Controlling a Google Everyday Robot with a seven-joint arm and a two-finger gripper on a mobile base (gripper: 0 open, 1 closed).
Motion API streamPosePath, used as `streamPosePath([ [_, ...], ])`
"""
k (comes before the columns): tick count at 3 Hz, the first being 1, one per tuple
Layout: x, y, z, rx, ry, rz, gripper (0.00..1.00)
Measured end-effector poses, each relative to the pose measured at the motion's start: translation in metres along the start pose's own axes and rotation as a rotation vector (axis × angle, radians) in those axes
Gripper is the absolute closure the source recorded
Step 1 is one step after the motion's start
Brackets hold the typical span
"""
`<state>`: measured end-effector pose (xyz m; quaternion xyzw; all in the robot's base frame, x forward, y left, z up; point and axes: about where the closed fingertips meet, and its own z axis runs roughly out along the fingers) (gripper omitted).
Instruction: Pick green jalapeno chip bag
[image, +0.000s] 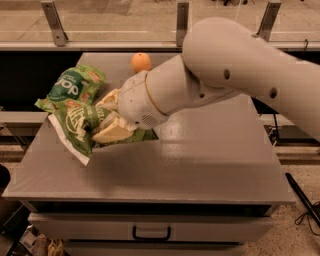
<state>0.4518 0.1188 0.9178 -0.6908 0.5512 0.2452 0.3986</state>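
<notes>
The green jalapeno chip bag (75, 124) is a crinkly light-green bag with white lettering and a white edge, at the left of the grey table (200, 160). My gripper (107, 117) is shut on the bag's middle, one cream finger above it and one below. The bag hangs tilted, its white lower corner pointing down to the left, with a shadow on the table beneath it. The bag's right part is hidden behind my wrist. My large white arm reaches in from the upper right.
A green "pop" bag (72, 86) lies just behind the held bag, at the table's left back. An orange (141, 62) sits at the back centre. A drawer with a handle (150, 233) is below the table front. A glass rail runs behind.
</notes>
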Motion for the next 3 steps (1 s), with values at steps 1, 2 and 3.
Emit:
streamPosePath([
  [1,-0.021,-0.011,-0.033,0.049,-0.015,-0.036,1.0],
  [2,-0.033,-0.022,-0.059,0.092,-0.047,-0.061,1.0],
  [3,-0.035,-0.023,-0.061,0.096,-0.05,-0.065,1.0],
])
